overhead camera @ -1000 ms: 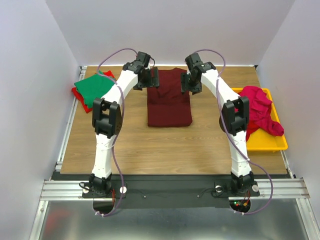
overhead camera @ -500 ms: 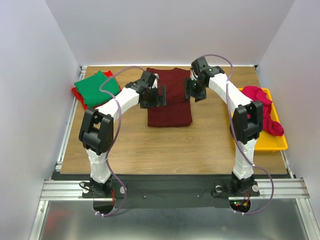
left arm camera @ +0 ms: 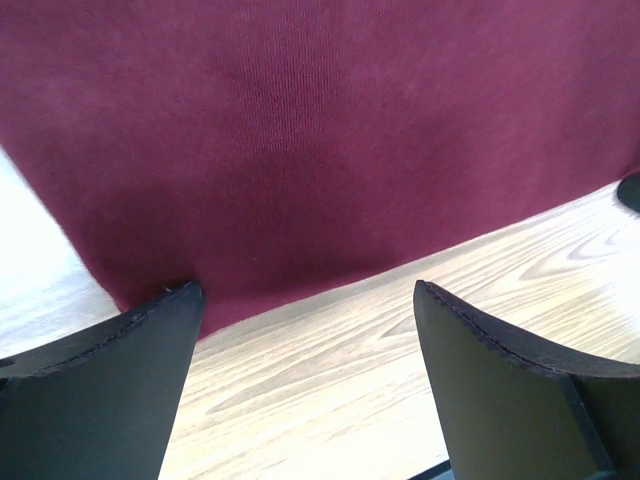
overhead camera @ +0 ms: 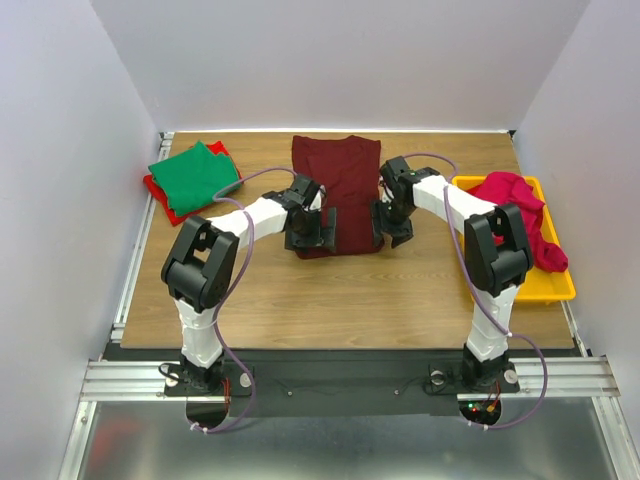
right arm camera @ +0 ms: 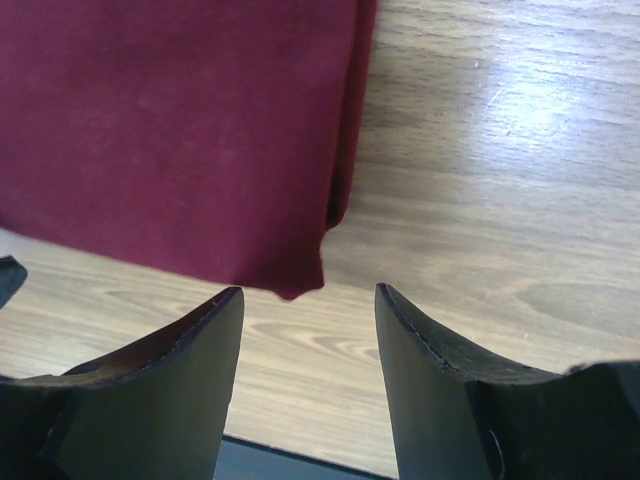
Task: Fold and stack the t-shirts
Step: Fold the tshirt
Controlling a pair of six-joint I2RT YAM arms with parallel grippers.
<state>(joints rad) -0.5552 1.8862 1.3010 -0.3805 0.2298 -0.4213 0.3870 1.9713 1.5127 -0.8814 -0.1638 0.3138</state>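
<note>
A dark maroon t-shirt (overhead camera: 340,185) lies folded into a long strip down the middle of the table. My left gripper (overhead camera: 312,232) hovers open at its near left corner, and the wrist view shows the maroon t-shirt (left arm camera: 320,140) hem just beyond the open gripper (left arm camera: 305,295). My right gripper (overhead camera: 392,225) stands open at the near right corner, with the maroon t-shirt (right arm camera: 180,130) corner just ahead of the gripper (right arm camera: 308,295). Nothing sits between either pair of fingers. A folded green t-shirt (overhead camera: 193,175) rests on a red one (overhead camera: 157,188) at the far left.
A yellow tray (overhead camera: 533,285) at the right edge holds a crumpled bright pink t-shirt (overhead camera: 520,215). White walls close in the table on three sides. The wooden tabletop (overhead camera: 330,295) shows between the maroon shirt and the arm bases.
Both arms have drawn back from the far end of the maroon shirt to its near corners. Both grippers stayed open and hold nothing.
</note>
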